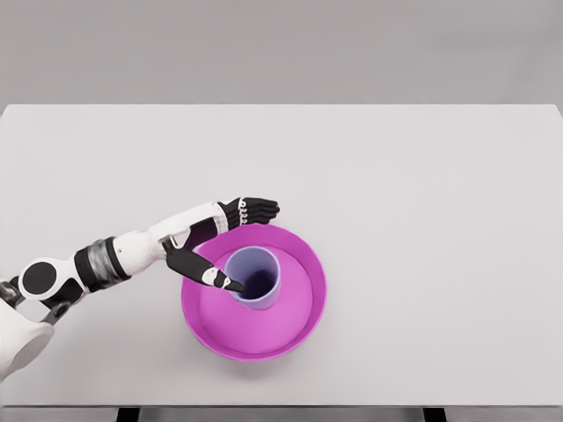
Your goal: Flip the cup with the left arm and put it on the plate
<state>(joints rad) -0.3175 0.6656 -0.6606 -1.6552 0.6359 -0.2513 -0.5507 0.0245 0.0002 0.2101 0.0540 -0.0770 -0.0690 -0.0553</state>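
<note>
Beside the cup's left wall, the left hand (230, 239) is spreading wide and holding nothing, fingers (259, 210) reaching past the cup, thumb (211, 277) lying at its rim. The cup (254, 276) is standing upright inside the plate (299, 330), mouth facing up, on the table (422, 193).

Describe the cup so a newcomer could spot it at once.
On the grey table, find the magenta plate near the front edge. The cup stands upright inside it, by the left robot hand: small, lavender, with a dark open mouth.
</note>
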